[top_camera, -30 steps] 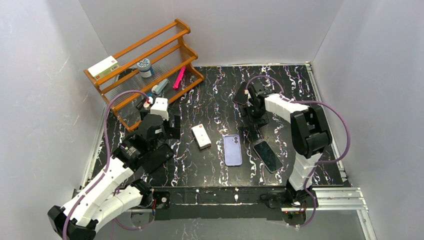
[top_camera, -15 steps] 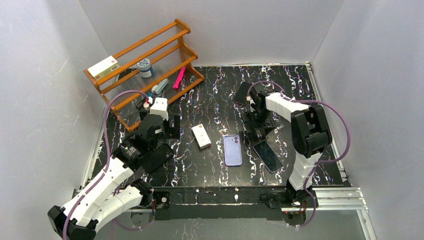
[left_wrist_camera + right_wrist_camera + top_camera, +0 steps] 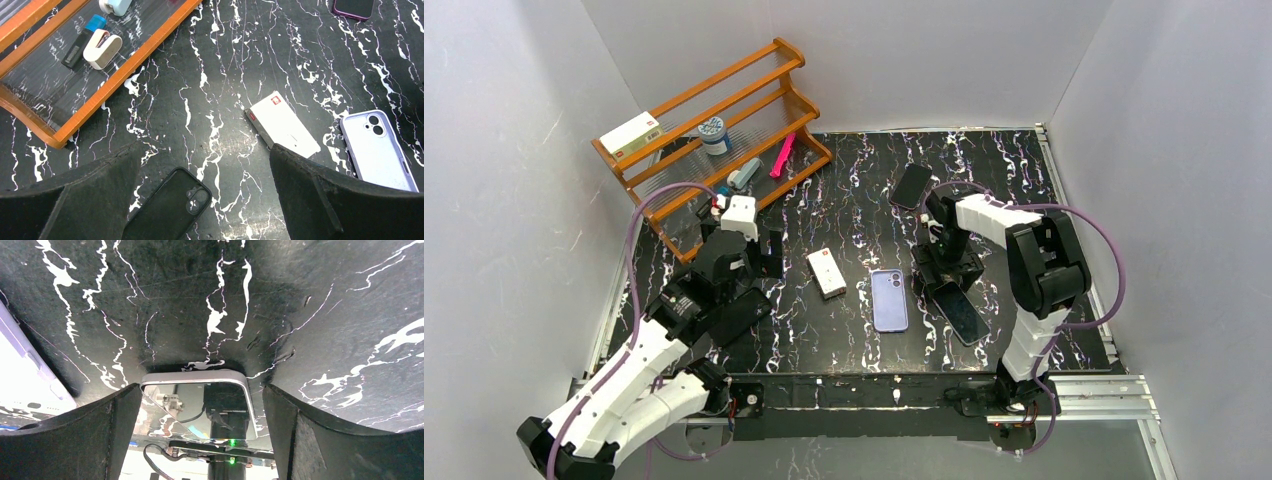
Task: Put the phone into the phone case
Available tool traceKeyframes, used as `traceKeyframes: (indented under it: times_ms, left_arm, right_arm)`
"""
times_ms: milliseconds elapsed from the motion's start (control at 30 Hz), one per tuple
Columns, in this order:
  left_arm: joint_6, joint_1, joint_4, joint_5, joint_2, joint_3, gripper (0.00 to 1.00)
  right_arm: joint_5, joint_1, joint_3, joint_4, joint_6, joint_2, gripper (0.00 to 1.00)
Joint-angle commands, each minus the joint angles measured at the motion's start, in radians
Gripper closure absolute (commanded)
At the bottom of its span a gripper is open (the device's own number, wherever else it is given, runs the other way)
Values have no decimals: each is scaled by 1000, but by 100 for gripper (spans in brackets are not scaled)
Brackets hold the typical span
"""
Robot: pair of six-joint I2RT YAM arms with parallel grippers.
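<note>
A dark phone (image 3: 959, 312) lies screen up at the front right of the table. My right gripper (image 3: 945, 276) stands open low over its far end, one finger on each side of the phone (image 3: 197, 400), which mirrors the arm. An empty black phone case (image 3: 742, 315) lies at the front left, below my open left gripper (image 3: 762, 260). In the left wrist view the black case (image 3: 167, 207) sits between the spread fingers, untouched by the left gripper (image 3: 205, 200). A lilac case (image 3: 889, 300) with two camera rings lies open side up just left of the phone.
A white box (image 3: 826, 272) lies between the two cases. A second dark phone (image 3: 911, 185) rests at the back of the table. An orange wooden rack (image 3: 714, 130) with small items stands at the back left. White walls close in the table.
My right gripper has opened wider and moved from the back of the table toward me, down over the phone's far end. The left arm has barely shifted.
</note>
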Motion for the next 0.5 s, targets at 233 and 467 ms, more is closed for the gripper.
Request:
traceKeyframes:
  times_ms: [233, 467]
  left_arm:
    - [-9, 4, -11, -33, -37, -10, 2]
    - [-6, 4, -10, -31, -30, -8, 2]
  right_arm:
    - [62, 41, -6, -20, -5, 17, 5]
    - [83, 41, -8, -8, -18, 31, 34]
